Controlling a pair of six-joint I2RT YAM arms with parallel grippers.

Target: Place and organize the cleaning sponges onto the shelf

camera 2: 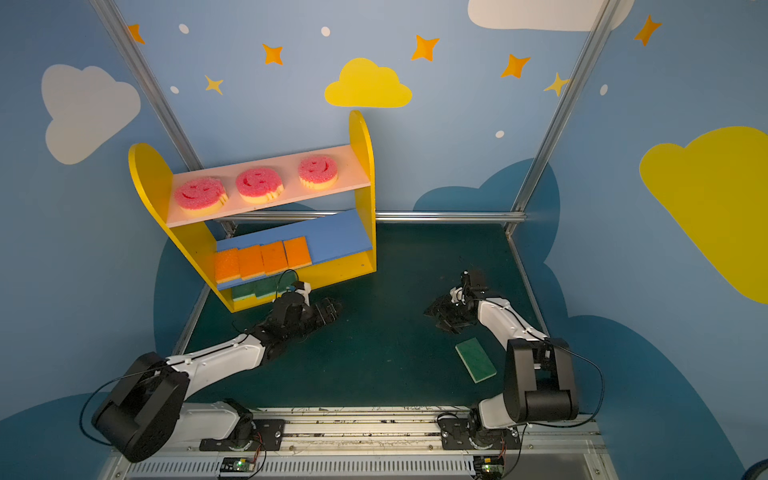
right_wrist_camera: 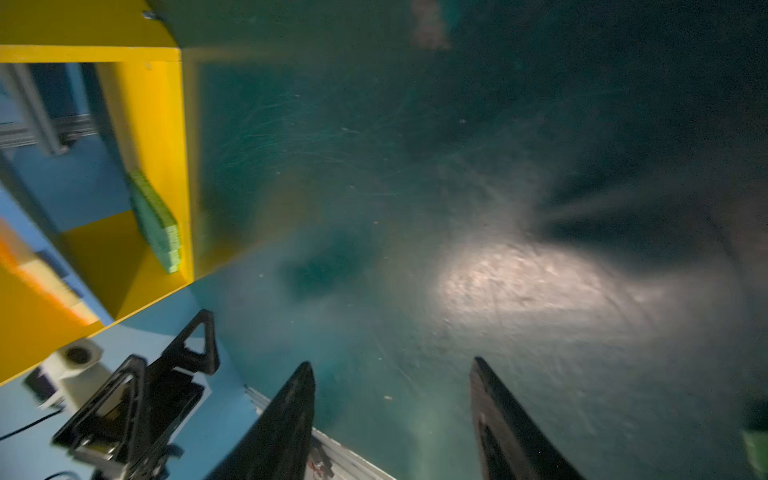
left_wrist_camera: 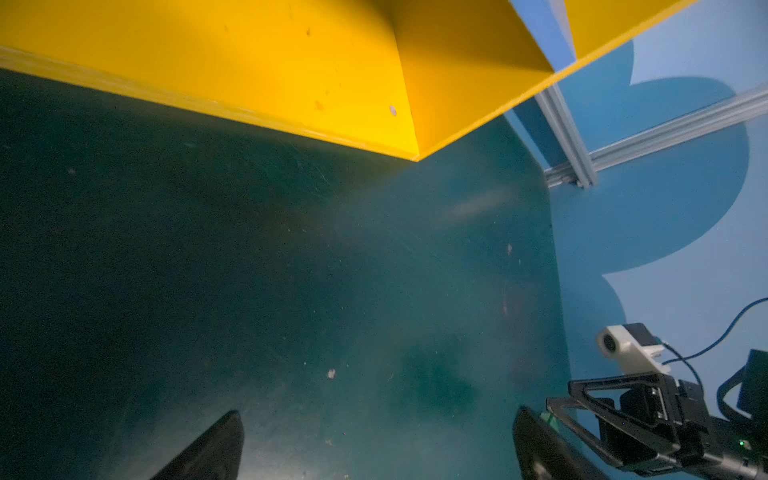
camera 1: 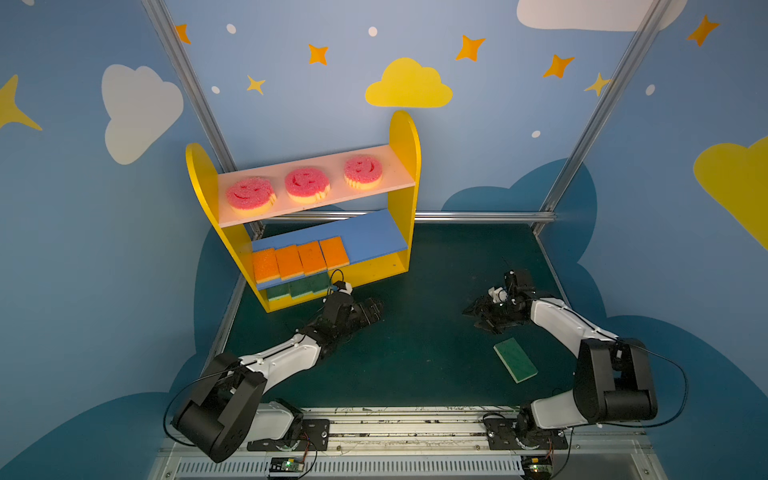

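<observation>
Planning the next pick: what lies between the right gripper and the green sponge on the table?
Nothing: only bare table between the right gripper and the green sponge, in both top views.

Dark green table (camera 1: 415,365), scuffed and finely scratched in both wrist views. Around it, blue walls (camera 1: 291,108) with a yellow cloud (camera 1: 409,85), white clouds (camera 1: 139,110) and orange stars (camera 1: 318,54). Slanting aluminium posts (camera 1: 189,87) at the back corners, joined by a horizontal bar (camera 1: 478,216). Along the near edge, a metal rail (camera 1: 407,428) and a slotted grille (camera 1: 353,467).
</observation>
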